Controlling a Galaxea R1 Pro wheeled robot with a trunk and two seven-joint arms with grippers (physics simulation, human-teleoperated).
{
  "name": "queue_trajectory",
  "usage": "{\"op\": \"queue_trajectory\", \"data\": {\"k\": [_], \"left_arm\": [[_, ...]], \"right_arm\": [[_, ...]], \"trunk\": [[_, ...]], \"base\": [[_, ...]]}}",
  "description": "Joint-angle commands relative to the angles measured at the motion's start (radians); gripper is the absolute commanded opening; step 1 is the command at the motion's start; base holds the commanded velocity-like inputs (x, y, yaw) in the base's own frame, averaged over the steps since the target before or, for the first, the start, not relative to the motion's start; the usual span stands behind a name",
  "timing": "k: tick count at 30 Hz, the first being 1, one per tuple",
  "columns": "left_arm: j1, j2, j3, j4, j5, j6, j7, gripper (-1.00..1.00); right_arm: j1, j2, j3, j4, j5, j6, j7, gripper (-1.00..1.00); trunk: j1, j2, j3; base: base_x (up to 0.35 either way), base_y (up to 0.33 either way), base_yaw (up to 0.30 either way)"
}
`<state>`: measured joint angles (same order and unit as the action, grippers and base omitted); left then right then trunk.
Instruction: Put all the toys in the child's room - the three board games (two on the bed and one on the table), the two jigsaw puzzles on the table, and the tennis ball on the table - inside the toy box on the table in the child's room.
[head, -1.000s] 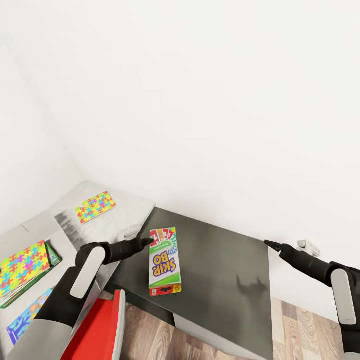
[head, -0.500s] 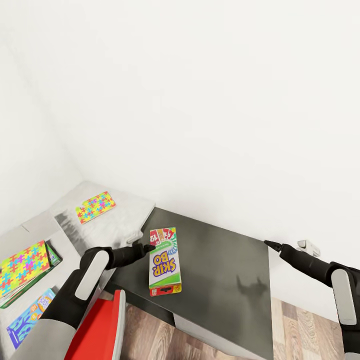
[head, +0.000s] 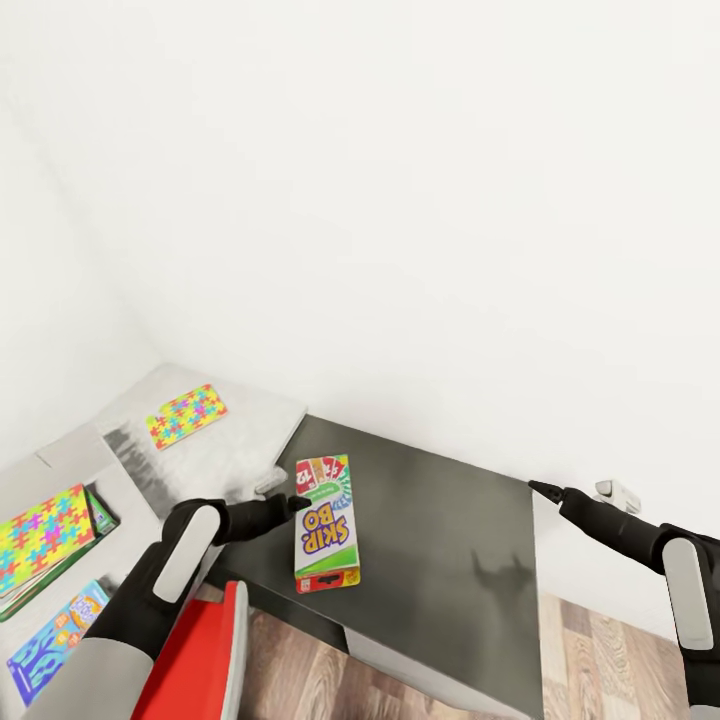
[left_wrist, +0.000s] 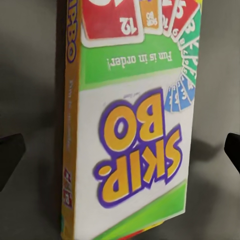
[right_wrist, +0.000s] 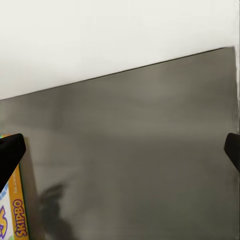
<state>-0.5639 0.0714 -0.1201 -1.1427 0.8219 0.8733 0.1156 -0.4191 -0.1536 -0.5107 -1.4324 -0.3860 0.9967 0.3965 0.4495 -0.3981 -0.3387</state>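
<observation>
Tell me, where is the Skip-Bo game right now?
In the head view, the Skip-Bo game lies flat on the dark part of the table, right beside the left gripper.

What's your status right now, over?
Left gripper open at the Skip-Bo box. Right gripper open, idle. Box flat on the dark cabinet.

The L-shaped worktop (head: 440, 520) has a dark grey cabinet section joined to a light grey section. A flat Skip-Bo game box (head: 324, 522) with yellow, green and red print lies flat on the dark part. On the light grey part, well apart, lies a thin multicolour puzzle-piece box (head: 186, 415)
</observation>
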Motion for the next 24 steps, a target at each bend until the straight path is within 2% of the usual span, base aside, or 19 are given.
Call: {"op": "queue_trajectory", "data": {"k": [1,16,24], "left_arm": [[-0.001,0.001,-0.002,-0.001,0.011,0.002,0.01,1.0],[-0.001,0.0,-0.003,0.024,0.011,-0.02,0.01,1.0],[-0.001,-0.001,-0.003,0.025,0.011,-0.023,0.01,1.0]], "right_arm": [[-0.001,0.0,-0.002,0.0,0.009,0.004,0.01,1.0],[-0.001,0.0,-0.002,0.0,0.007,0.004,0.01,1.0],[-0.001,0.0,-0.002,0.0,0.007,0.004,0.01,1.0]], "trunk": [[0.001,-0.002,-0.002],[0.001,-0.002,-0.002],[0.001,-0.002,-0.002]], "base": [[0.0,0.0,-0.148],[0.0,0.0,-0.222],[0.0,0.0,-0.076]]}}
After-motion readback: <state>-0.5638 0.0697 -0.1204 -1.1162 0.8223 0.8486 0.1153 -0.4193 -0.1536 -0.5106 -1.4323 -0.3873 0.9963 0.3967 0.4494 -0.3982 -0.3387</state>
